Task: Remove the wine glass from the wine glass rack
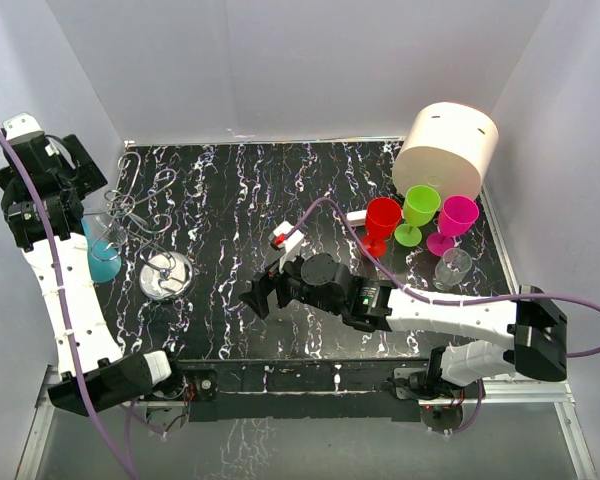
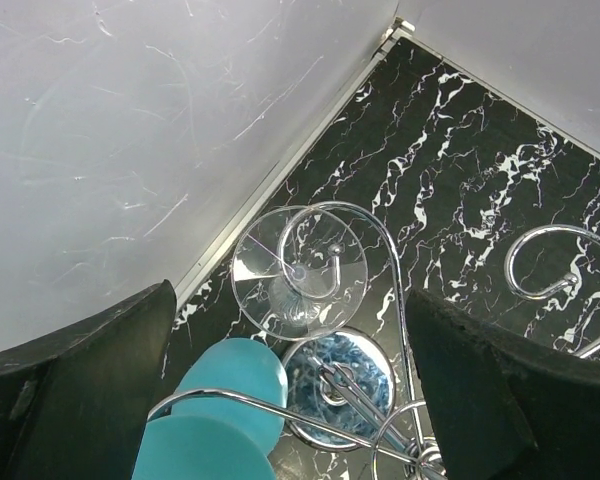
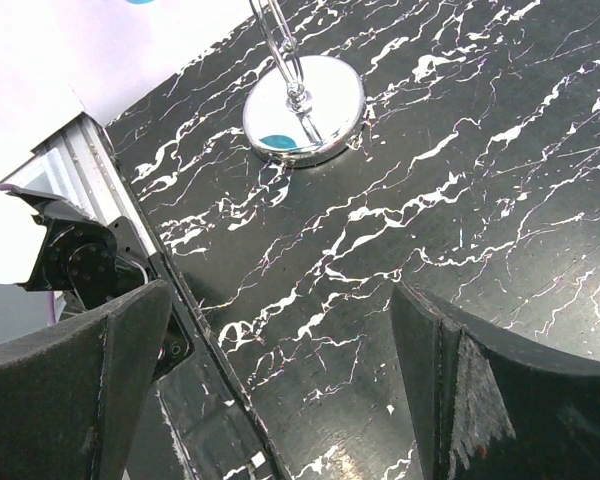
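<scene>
- Left gripper [image 2: 290, 300]: fingers spread wide, nothing held.
- Clear wine glass [image 2: 298, 270]: ahead of the gap between the fingers, untouched, hanging inverted from a loop of the rack [image 2: 392, 245].
- Teal glass [image 2: 230, 390]: just beside it.
- Right gripper [image 3: 280, 290]: fingers spread, empty, above the table [image 3: 460, 200] near the rack base [image 3: 330, 90].

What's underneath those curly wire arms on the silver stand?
A clear wine glass hangs foot-up in one loop of the wine glass rack, with a teal glass beside it and the shiny base disc below. The teal glass's lower part is out of view.
</scene>
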Robot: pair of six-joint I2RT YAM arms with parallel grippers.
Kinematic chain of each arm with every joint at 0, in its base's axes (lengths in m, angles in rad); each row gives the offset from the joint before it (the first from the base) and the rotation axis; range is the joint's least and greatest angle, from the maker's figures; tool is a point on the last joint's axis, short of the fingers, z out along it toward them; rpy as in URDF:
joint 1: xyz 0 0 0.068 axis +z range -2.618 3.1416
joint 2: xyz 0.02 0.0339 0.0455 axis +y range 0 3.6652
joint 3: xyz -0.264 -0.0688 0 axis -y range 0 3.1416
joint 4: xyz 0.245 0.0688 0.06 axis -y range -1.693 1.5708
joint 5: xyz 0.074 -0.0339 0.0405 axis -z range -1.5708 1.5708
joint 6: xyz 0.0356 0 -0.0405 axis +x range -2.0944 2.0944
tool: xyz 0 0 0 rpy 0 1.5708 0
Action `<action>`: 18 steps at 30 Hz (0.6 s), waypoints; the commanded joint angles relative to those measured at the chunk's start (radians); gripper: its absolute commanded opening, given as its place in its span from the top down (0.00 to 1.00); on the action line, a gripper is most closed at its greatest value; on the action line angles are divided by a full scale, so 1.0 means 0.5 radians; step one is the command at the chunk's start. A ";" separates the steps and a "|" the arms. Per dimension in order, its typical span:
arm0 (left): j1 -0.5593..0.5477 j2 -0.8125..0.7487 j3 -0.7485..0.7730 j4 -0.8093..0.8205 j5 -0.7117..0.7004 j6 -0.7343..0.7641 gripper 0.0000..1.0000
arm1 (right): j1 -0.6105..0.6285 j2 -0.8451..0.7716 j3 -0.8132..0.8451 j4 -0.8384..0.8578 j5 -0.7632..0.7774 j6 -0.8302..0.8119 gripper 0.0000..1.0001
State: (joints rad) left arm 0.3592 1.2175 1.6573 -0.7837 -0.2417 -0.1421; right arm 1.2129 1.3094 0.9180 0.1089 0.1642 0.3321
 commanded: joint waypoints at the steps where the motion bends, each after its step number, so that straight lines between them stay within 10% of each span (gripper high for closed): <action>1: 0.041 0.014 -0.021 0.057 0.065 -0.016 0.04 | 0.014 -0.082 -0.025 0.144 0.064 -0.042 0.10; 18: 0.090 0.125 -0.038 0.101 0.121 -0.028 0.19 | 0.022 -0.079 -0.046 0.169 0.106 -0.051 0.08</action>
State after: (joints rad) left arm 0.3958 1.2896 1.6478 -0.7547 -0.1875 -0.1539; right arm 1.2160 1.3022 0.8879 0.1265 0.1898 0.3183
